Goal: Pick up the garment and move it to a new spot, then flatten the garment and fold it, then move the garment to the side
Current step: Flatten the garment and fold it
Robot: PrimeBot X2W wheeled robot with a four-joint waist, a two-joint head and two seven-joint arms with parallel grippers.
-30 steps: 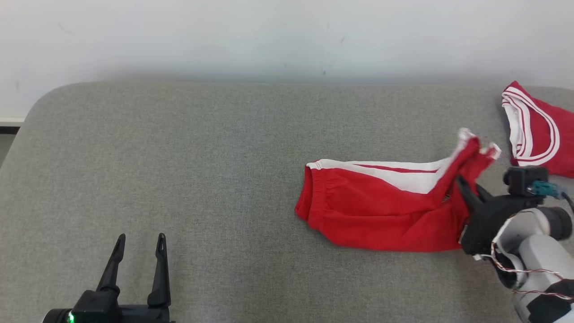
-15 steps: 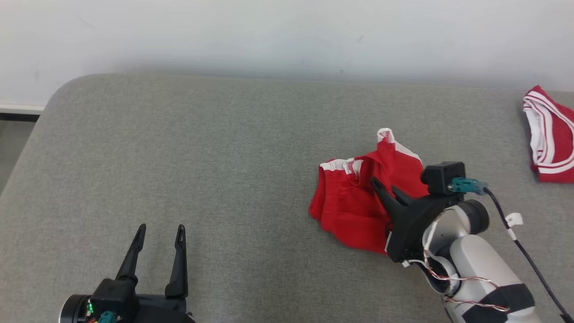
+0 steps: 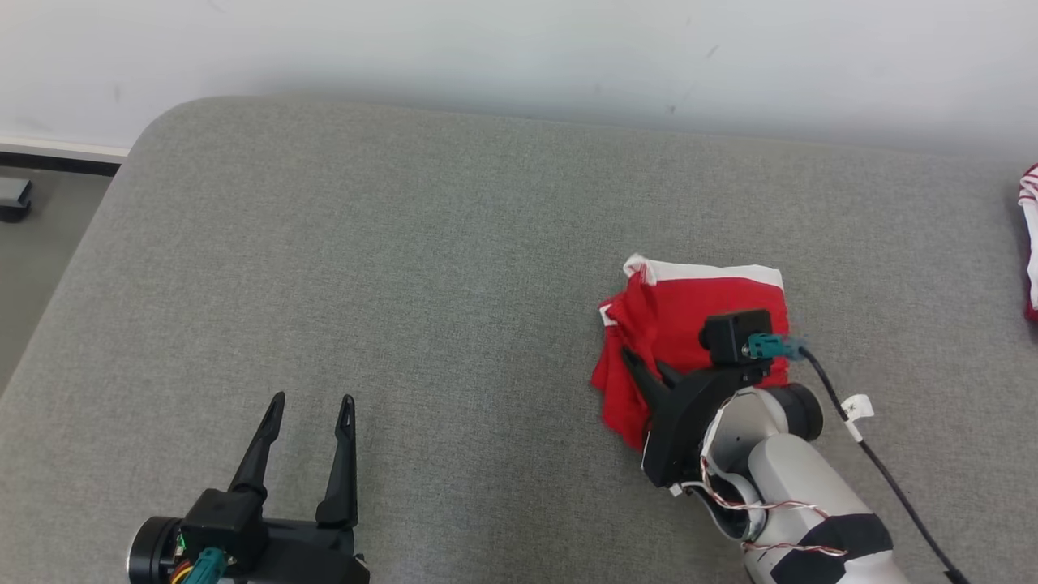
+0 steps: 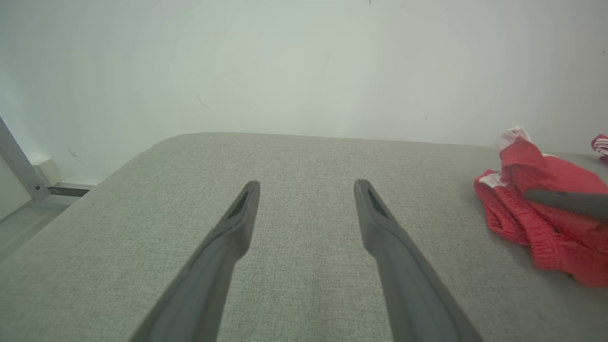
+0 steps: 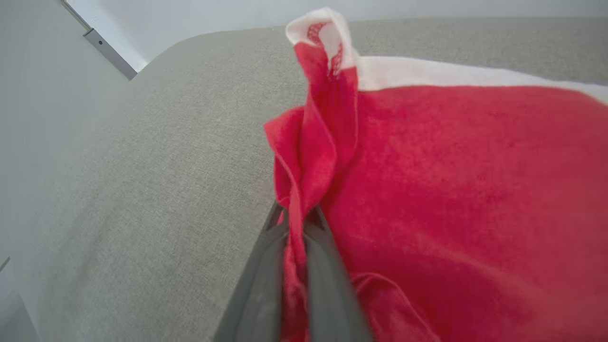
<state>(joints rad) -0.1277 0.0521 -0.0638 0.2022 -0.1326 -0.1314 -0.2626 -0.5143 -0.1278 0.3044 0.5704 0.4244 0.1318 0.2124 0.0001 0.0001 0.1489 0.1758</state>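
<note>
Shorts lie on the right half of the grey upholstered surface. They are red, with a white side stripe and a gathered waistband, and they are doubled over so that the white-edged layer sits on top. The right gripper has its fingers pressed together on a bunched ridge of the red cloth. In the right wrist view the fabric rises out of that pinch as a pleat, capped by a white hem corner. Holding the edge this way lets the arm carry one end across the other, so I judge this to be the folding step, with the top layer not yet released (it is still rumpled near the waistband). The left gripper sits low at the near left, well apart from the shorts. Its fingers are spread wide around nothing, probably parked clear of the fold. Another red-and-white garment peeks in at the far right edge.
</note>
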